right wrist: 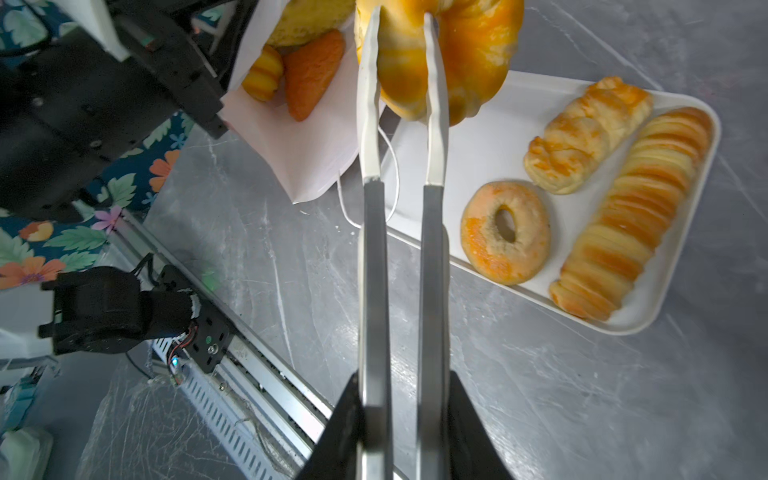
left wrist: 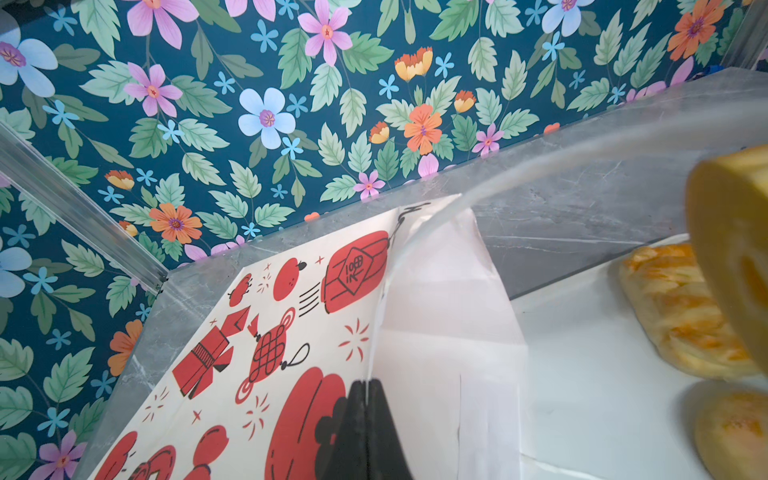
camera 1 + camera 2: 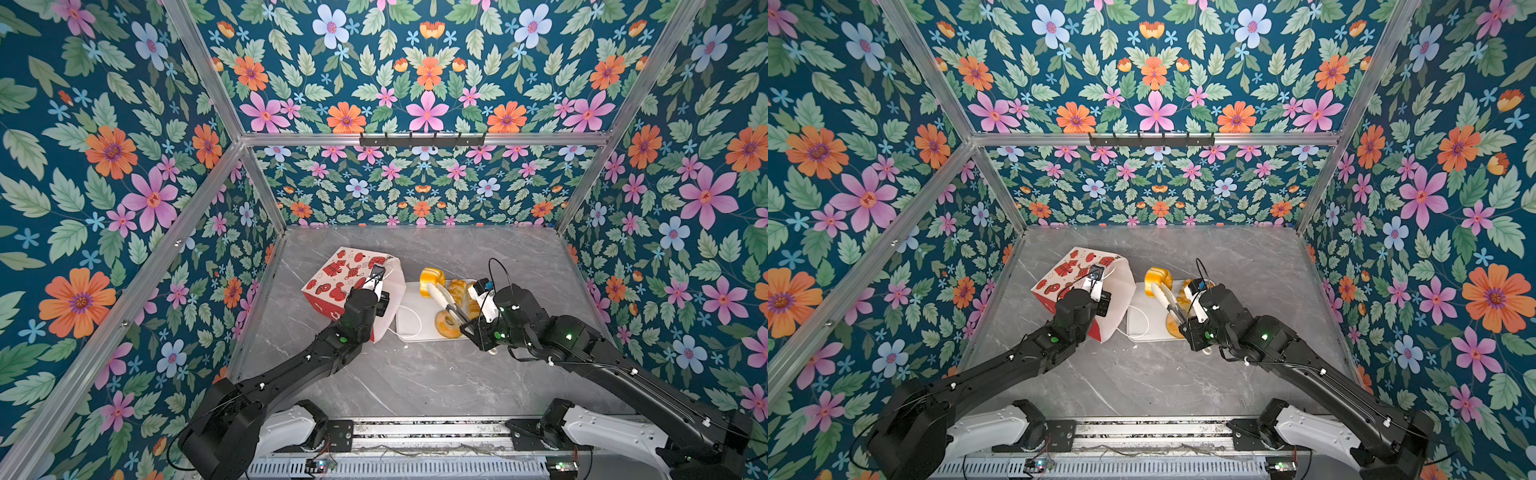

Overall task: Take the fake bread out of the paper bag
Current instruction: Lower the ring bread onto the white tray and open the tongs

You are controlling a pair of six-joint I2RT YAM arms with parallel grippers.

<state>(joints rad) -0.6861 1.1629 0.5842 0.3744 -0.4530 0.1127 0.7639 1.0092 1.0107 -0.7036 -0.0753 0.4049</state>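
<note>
Emptying the bag: three out, one aloft, at least three left

Tipped over on the counter (image 3: 415, 374) just beside the tray (image 1: 478, 158), the paper bag (image 3: 332, 278) has its mouth turned toward the tray; the left tool (image 2: 368, 386) is pinched tight on the bag's rim, holding that mouth up; the right tool (image 1: 404, 374) is clamped on a pair of tongs (image 1: 374, 249), whose tips squeeze a bundt-shaped bun (image 1: 469, 54) over the tray's end nearest the bag; on the tray lie a ring bagel (image 1: 505, 232), a braided loaf (image 1: 586, 133) and a long ridged loaf (image 1: 631, 216), so three pieces of fake bread (image 3: 457, 289) look delivered, with a fourth out of the bag but not yet set down; inside the bag beside the tray wait a croissant (image 1: 311, 75), a small ridged roll (image 1: 262, 79) and a paler piece (image 1: 307, 20); whether more hides deeper I cannot tell; by my judgement the job is about half done
</note>
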